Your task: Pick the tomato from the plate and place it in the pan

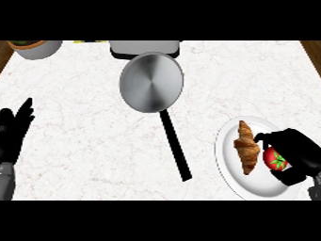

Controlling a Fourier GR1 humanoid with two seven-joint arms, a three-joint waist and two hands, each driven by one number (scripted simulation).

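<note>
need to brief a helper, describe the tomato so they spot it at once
Find the round white plate at the marble counter's near right. On it, right of the long brown croissant, sits the small red tomato with a green stem, half enclosed by the black right hand.

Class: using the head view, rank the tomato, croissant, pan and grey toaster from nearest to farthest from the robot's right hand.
1. Tomato, on the plate, inside the right hand's curl.
2. Croissant, on the same plate, just left of the tomato.
3. Pan, mid-counter, up and left.
4. Toaster, at the back edge behind the pan.
</note>
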